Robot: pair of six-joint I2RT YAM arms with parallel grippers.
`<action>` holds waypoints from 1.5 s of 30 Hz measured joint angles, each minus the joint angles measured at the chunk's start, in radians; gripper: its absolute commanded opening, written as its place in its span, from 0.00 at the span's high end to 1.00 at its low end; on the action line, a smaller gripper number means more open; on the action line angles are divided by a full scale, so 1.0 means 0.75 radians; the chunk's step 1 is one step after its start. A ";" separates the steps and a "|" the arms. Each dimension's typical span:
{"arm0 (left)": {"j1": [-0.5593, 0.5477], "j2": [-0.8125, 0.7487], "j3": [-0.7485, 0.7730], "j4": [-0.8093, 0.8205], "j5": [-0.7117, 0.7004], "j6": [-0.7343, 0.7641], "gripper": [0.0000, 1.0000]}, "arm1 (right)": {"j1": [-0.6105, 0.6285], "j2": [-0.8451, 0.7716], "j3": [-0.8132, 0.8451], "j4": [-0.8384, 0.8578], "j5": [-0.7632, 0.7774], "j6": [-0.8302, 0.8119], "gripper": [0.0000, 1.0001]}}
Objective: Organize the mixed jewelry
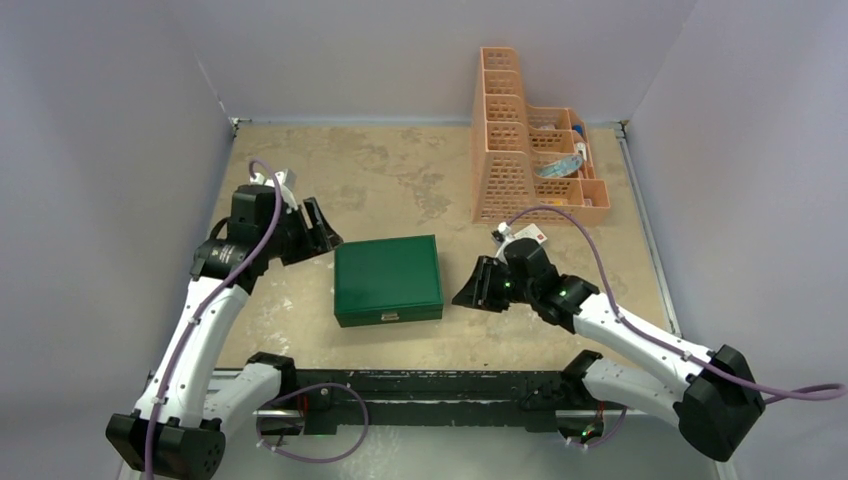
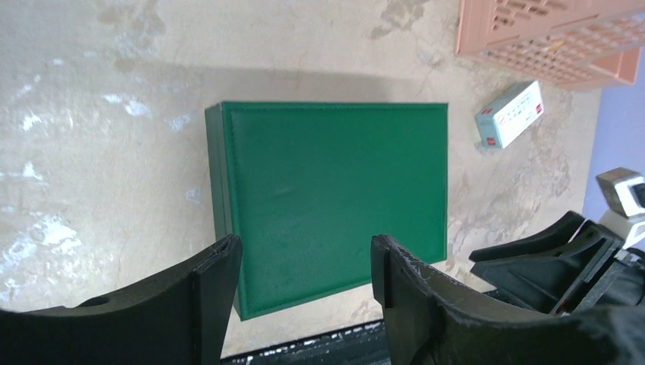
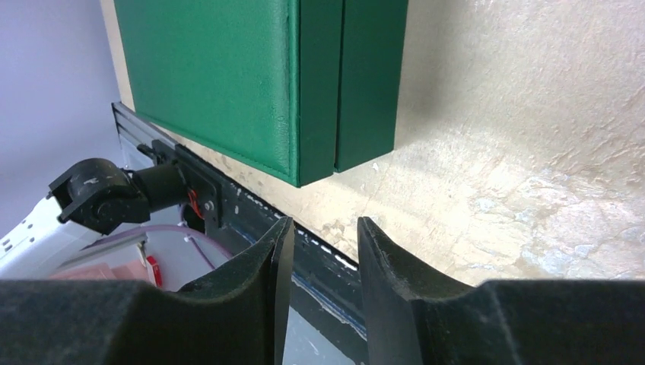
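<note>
Jewelry of the mixed kind did not show in any view, so its place could not be told. At the middle of the mottled tabletop (image 1: 400,180) lay a green box (image 1: 388,278), flat and with its lid down. The right wrist view showed the seam between lid and base pressed together at one corner of the box (image 3: 213,76). A small pale plate sat on the box's near face.

Off the box's far left corner hung the left gripper (image 1: 322,232), apart from the box. Its wrist view looked down on the green lid (image 2: 335,198), and the left gripper (image 2: 304,251) had its fingers spread wide with nothing between them.

Just beside the box's right side, toward the near corner, was the right gripper (image 1: 475,285). In its own view the right gripper (image 3: 323,228) stood with a narrower gap, fingers apart and holding nothing, and pointed past the box's corner without touching it.

Beyond the box's right side lay a small white card box (image 2: 511,114) with red print. Farther off on that side stood a peach-coloured perforated organizer (image 1: 510,150), some small items in its compartments.
</note>
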 measured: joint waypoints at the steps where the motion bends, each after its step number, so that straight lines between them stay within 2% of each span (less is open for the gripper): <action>1: 0.000 0.000 -0.016 -0.001 0.012 -0.005 0.38 | 0.000 -0.002 0.001 0.004 -0.004 0.000 0.57; 6: 0.000 0.021 -0.094 -0.035 0.048 -0.052 0.37 | 0.001 0.068 0.021 0.034 -0.016 -0.017 0.50; 13: 0.000 0.074 -0.178 -0.103 0.068 -0.150 0.38 | 0.013 0.234 0.114 0.101 0.006 -0.063 0.51; 18: 0.000 0.096 -0.263 -0.124 0.075 -0.214 0.53 | 0.015 0.300 0.144 0.140 0.004 -0.105 0.57; 25: 0.000 0.099 -0.340 -0.128 0.077 -0.260 0.67 | 0.015 0.380 0.153 0.165 -0.039 -0.155 0.64; 32: 0.000 0.124 -0.373 -0.123 0.077 -0.282 0.74 | 0.013 0.435 0.179 0.183 -0.092 -0.192 0.70; 38: 0.001 0.189 -0.373 -0.107 0.084 -0.272 0.87 | 0.011 0.457 0.185 0.204 -0.119 -0.200 0.73; 45: 0.012 0.224 -0.359 -0.113 0.108 -0.236 0.91 | 0.007 0.468 0.185 0.211 -0.127 -0.200 0.74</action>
